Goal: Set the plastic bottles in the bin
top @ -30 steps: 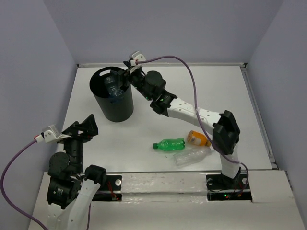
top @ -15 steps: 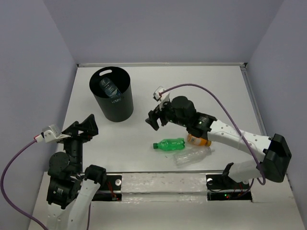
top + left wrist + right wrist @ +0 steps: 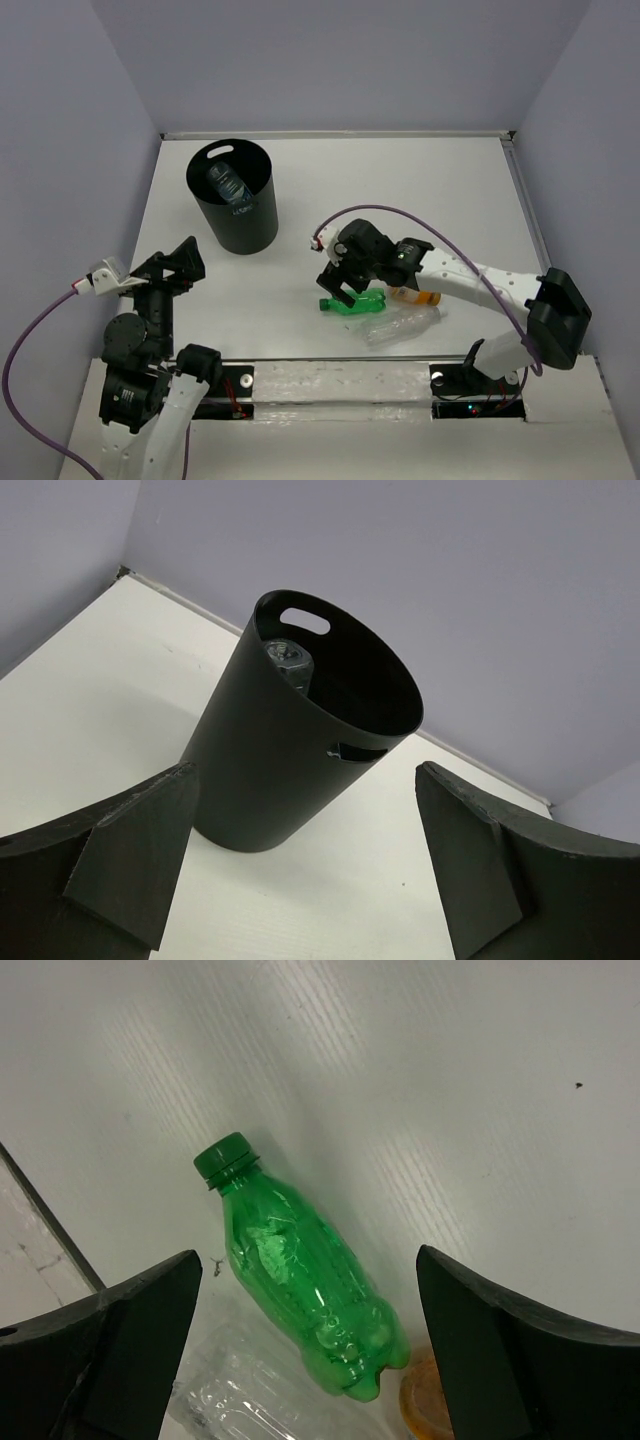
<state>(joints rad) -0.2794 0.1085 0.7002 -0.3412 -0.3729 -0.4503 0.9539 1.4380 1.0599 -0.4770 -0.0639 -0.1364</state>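
White tabletop [image 3: 300, 190]: green bottle [image 3: 300, 1290] lies flat under my right claw [image 3: 341, 290], long axis slanted across the gap. Jaws wide apart, empty. My left claw [image 3: 172, 262], likewise agape, sits well away.

Partly covered by the right gripper [image 3: 340, 292] from above: green bottle [image 3: 366, 301]. Mostly hidden behind the right arm [image 3: 462, 276]: orange bottle [image 3: 421, 296]. Cut off by the right wrist view's lower edge: clear bottle [image 3: 240, 1400]. Sunk in the bin [image 3: 270, 770], number impossible to tell: bottles [image 3: 228, 185].
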